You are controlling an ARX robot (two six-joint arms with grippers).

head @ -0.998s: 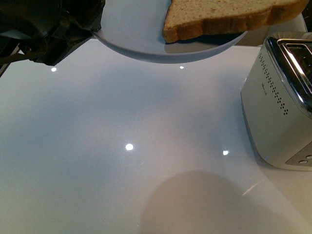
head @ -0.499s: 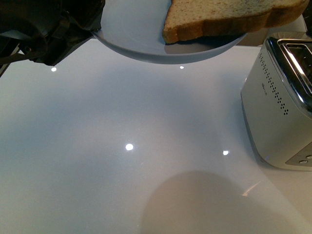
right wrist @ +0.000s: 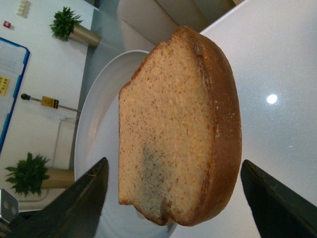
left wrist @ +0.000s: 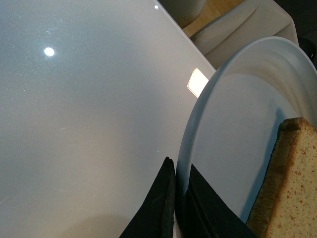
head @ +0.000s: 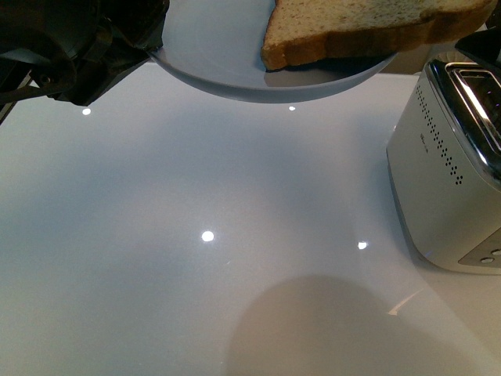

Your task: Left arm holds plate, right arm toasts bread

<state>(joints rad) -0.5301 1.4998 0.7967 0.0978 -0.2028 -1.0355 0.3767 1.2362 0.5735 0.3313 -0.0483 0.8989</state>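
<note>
The pale blue-grey plate [head: 227,55] hangs above the white table at the top of the front view, with my left gripper [left wrist: 179,171] shut on its rim; one black finger sits under the rim and one on top. The dark left arm [head: 70,47] fills the top left corner. A slice of tan bread [head: 352,27] with a brown crust lies on the plate [left wrist: 237,129] and overhangs its right edge. My right gripper [right wrist: 173,171] is open, its two black fingers [right wrist: 84,198] wide on either side of the bread [right wrist: 173,129], apart from it.
A white and chrome toaster [head: 450,172] stands at the right edge of the table, its slots facing up. The glossy white table [head: 203,235] spreads below the plate. Beyond the table's far edge are pale chairs [left wrist: 237,25], and potted plants [right wrist: 64,22] stand by a wall.
A dark piece of my right gripper has come into view at the top right of the front view, above the toaster. Plate, bread and left arm have held still.
</note>
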